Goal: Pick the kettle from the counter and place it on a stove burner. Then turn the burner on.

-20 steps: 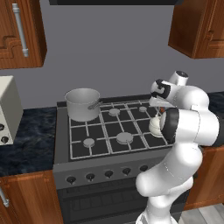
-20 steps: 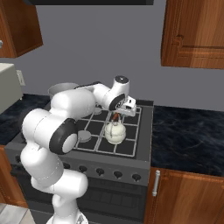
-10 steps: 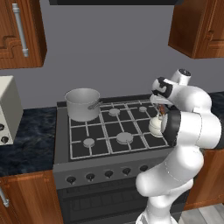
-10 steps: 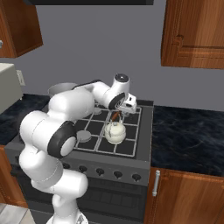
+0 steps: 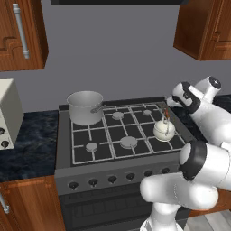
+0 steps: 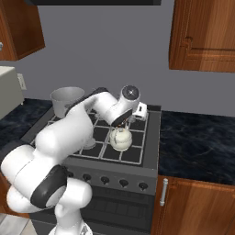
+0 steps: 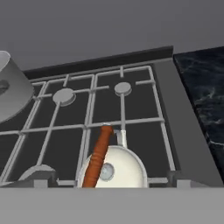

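stove top (image 5: 122, 135) — kettle (image 5: 163, 130) on front-right grate | pincer (image 6: 123, 124) open — hand view: reddish handle grip (image 7: 97, 156)

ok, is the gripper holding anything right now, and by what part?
Nothing is held. The gripper is open just above the kettle, which sits on the stove grate, handle free.

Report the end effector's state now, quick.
End effector: open, holding nothing; the kettle sits free on the stove grate below it.

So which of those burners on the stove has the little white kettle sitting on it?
The front right one. The kettle covers that burner, at the stove's right edge, nearest the knobs. The other burners show bare grey caps, except the back left under the steel pot.
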